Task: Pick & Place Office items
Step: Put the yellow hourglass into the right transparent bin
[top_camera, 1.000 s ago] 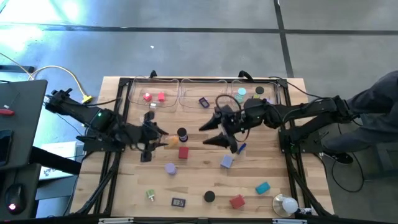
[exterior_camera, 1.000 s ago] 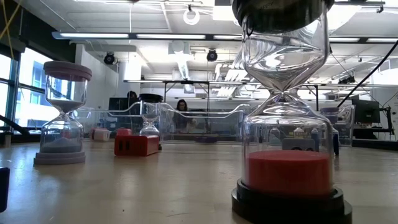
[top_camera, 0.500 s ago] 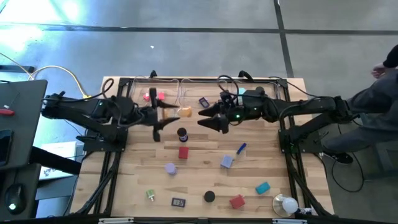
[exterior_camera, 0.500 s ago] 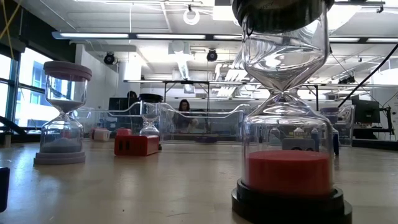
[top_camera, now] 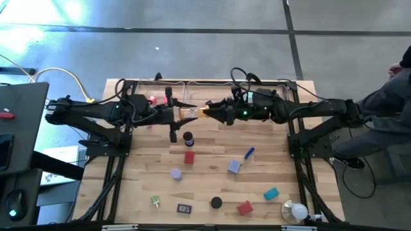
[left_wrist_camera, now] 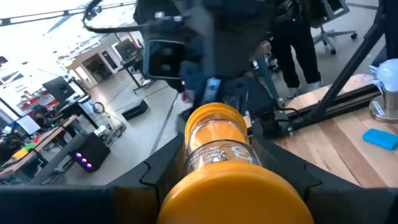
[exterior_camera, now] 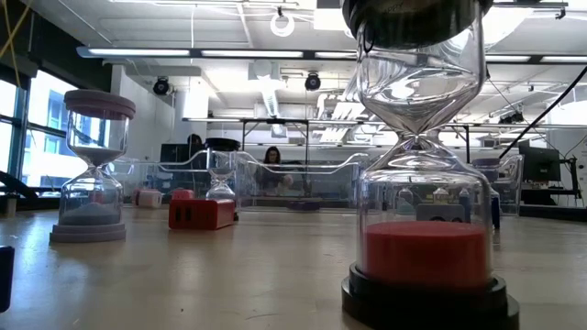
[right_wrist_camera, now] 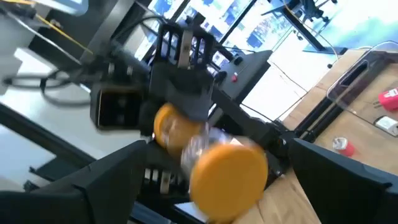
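Note:
The office items are small sand timers and blocks scattered on the wooden table. My left gripper (top_camera: pixel 185 113) (left_wrist_camera: pixel 217 146) is shut on an orange-capped sand timer (top_camera: pixel 191 114) (left_wrist_camera: pixel 214 155). It holds the timer above the table, just in front of the clear trays (top_camera: pixel 212 90). My right gripper (top_camera: pixel 207 110) (right_wrist_camera: pixel 217 158) faces it from the right, open. Its fingers stand on either side of the timer's near orange cap (right_wrist_camera: pixel 230 171); I see no touch. Neither gripper shows in the low view. My left gripper pinches the orange timer between its two fingers at the glass body (left_wrist_camera: pixel 216 158), between the two caps. The fingers come level from the table's left and lie along the timer. The timer is lifted clear and lies level, its free cap (left_wrist_camera: pixel 214 118) toward my right gripper.
On the table lie a black-capped timer (top_camera: pixel 187 137), a red block (top_camera: pixel 189 157), a lavender cap (top_camera: pixel 176 173), a blue stick (top_camera: pixel 248 153), a lavender block (top_camera: pixel 234 167), a teal block (top_camera: pixel 271 193) and a white bulb (top_camera: pixel 297 210). Red and pink pieces (top_camera: pixel 154 99) sit in the left tray. A person stands at the right edge.
My left gripper has carried the orange timer up off the table and toward the far edge and right, turning level. My right gripper, open throughout, has swung from pointing down over the table's middle toward the far edge, until it faces the timer.

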You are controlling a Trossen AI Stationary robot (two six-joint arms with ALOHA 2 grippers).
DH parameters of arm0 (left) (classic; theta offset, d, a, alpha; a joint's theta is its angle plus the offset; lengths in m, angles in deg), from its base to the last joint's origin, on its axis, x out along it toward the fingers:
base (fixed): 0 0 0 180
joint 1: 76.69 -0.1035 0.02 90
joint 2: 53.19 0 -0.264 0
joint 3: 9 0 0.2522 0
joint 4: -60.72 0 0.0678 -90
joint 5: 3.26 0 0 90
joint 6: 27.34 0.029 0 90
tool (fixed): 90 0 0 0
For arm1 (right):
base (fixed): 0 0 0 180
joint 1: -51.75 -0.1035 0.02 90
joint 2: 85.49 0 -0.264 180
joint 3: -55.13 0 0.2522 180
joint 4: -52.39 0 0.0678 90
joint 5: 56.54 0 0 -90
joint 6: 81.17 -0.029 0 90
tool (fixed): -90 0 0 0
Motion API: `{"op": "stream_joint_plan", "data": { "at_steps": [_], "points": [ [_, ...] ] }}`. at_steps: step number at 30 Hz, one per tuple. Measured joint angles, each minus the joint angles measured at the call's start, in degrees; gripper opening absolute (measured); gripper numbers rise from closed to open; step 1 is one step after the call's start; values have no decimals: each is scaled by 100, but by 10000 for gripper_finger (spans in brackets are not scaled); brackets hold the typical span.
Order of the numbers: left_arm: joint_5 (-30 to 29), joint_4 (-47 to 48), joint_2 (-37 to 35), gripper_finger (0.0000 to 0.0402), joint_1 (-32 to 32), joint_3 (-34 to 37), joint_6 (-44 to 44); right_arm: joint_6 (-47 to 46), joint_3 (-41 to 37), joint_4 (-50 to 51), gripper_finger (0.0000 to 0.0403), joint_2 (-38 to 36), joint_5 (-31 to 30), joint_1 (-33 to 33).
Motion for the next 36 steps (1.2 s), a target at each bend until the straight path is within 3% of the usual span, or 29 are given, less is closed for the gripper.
{"op": "stream_joint_plan", "data": {
  "at_steps": [9,22,28,36],
  "points": [
    [0,-583,347,167,-46,0,100,-69,0,0,376,0,447,92],
    [383,-854,596,167,-385,2,59,102,0,60,366,0,496,103],
    [530,-870,609,166,-387,2,55,104,0,76,314,0,674,155],
    [549,-857,609,159,-387,2,37,266,0,157,215,0,890,217]
  ]
}}
